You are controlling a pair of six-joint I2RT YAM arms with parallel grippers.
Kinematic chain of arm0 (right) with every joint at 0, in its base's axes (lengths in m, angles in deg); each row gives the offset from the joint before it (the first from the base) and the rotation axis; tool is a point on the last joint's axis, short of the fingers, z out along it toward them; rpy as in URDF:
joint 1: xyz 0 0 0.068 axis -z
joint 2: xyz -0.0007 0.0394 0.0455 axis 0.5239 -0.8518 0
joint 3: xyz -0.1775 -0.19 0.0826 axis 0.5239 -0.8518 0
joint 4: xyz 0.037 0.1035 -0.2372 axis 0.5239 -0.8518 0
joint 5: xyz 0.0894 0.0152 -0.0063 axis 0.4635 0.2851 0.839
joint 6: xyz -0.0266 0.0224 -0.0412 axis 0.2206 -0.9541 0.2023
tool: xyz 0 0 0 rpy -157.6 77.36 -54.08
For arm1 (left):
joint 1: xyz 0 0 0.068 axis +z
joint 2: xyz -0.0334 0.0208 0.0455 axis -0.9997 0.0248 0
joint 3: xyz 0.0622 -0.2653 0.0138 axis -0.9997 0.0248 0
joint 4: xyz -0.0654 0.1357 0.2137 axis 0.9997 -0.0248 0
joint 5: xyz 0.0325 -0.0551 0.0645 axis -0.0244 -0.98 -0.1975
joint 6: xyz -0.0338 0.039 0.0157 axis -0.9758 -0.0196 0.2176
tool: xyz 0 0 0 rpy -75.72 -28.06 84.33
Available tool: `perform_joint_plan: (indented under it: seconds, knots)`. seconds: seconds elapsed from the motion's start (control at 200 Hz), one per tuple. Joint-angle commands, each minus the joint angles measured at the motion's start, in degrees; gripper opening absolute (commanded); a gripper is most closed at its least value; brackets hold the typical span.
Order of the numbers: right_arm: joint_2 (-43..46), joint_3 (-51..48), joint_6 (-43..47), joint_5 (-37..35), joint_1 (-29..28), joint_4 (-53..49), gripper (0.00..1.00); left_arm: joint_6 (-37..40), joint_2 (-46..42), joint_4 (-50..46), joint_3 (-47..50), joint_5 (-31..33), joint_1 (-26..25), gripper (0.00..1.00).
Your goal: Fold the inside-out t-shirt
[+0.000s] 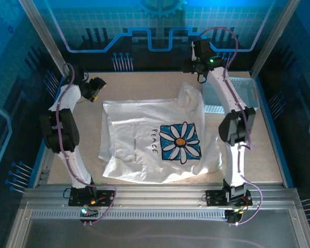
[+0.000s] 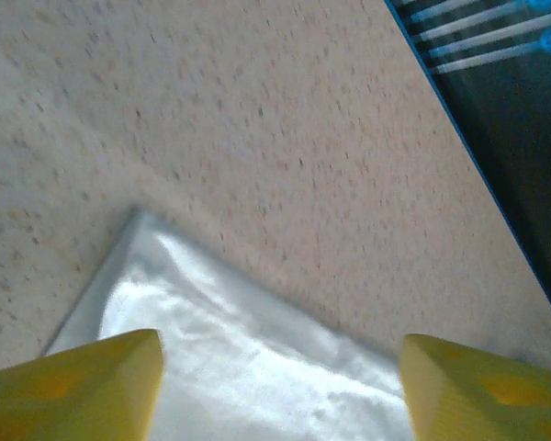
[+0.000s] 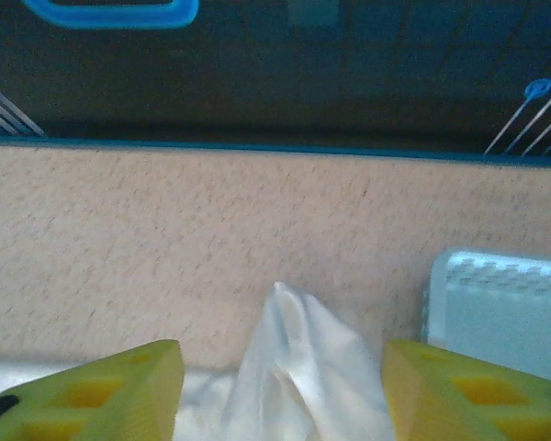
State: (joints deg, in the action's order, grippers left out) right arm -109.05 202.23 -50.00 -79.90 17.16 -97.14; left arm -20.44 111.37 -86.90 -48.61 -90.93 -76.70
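My left gripper (image 1: 96,88) stands open, its blocky yellow fingers (image 2: 83,386) wide apart with nothing pinched. Just beneath and ahead of them my left wrist camera shows a sharp corner of the inside-out t-shirt (image 2: 257,367): smooth, slightly glossy white cloth tapering to a point on the table (image 2: 257,138). The overhead view gives what that close look cannot. There the shirt (image 1: 129,129) spreads flat and wrinkled between my two arms, to the right of my left gripper and nearer my bases, bearing a blue square with a white daisy (image 1: 181,142) and the word PEACE beside it.

Further right, one part of the cloth lies in a soft, creased peak (image 3: 289,340) well below the fingers of my right gripper (image 3: 283,347). They too are spread, and I see no grip on it. From above, this gripper (image 1: 195,67) hangs over the shirt's far right corner. To its right sits a pale blue-grey plastic basket (image 3: 500,308), boxy with perforated walls, just beside the cloth.

The table is matte, beige and speckled like pressed cork. Beyond it stands a dark wall (image 3: 257,73) with bright blue line patterns.
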Motion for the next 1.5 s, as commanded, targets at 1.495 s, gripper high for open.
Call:
perform_joint_plan:
  seconds: [1.495]
  knots:
    - [78.3,-68.0,-2.1,1.3,4.2,-4.7,0.98,-1.1,-50.4,-11.4,51.3,17.8,-15.5,0.95]
